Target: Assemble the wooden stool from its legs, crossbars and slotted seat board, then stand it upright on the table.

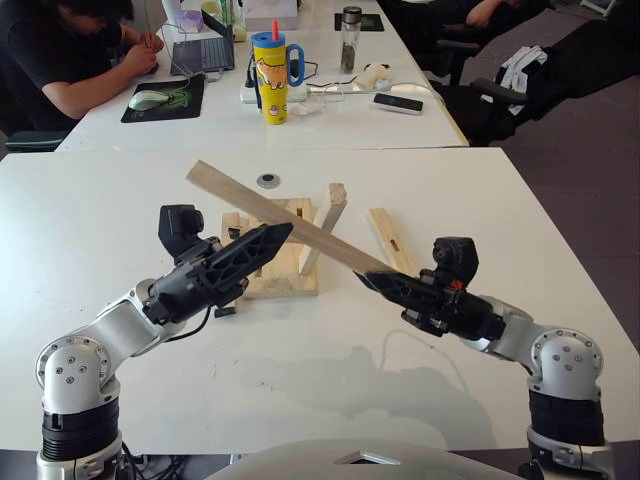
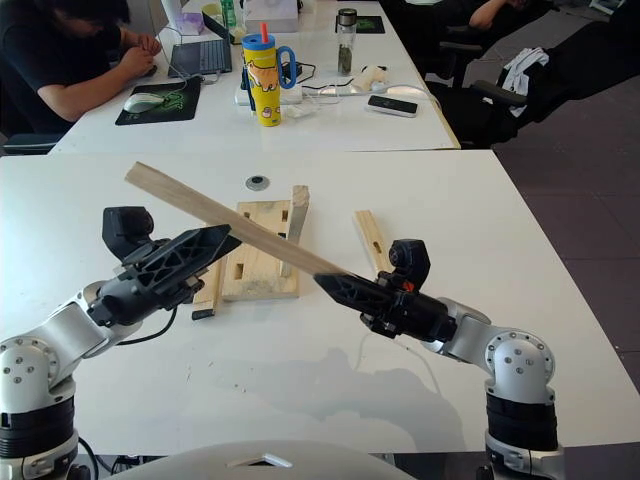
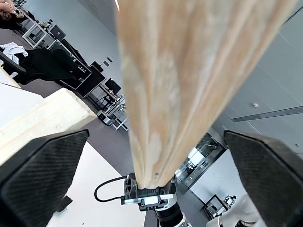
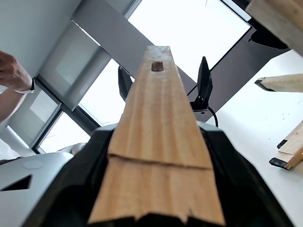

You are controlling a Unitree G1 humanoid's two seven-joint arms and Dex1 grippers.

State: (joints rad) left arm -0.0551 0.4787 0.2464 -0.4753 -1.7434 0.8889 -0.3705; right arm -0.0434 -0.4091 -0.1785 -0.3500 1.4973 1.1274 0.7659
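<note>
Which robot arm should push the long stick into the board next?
Probably right: the right gripper is shut on the long stick's end; the left gripper is open, its fingers either side, not gripping.

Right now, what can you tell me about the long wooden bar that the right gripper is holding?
The long wooden bar is a flat strip of pale wood with visible grain and a small rectangular slot near its far end. It is held clear of the table, slanting from the right gripper, which is shut on its near end, away toward the robot's left. The left gripper is open, its fingers on either side of the bar's middle.
</note>
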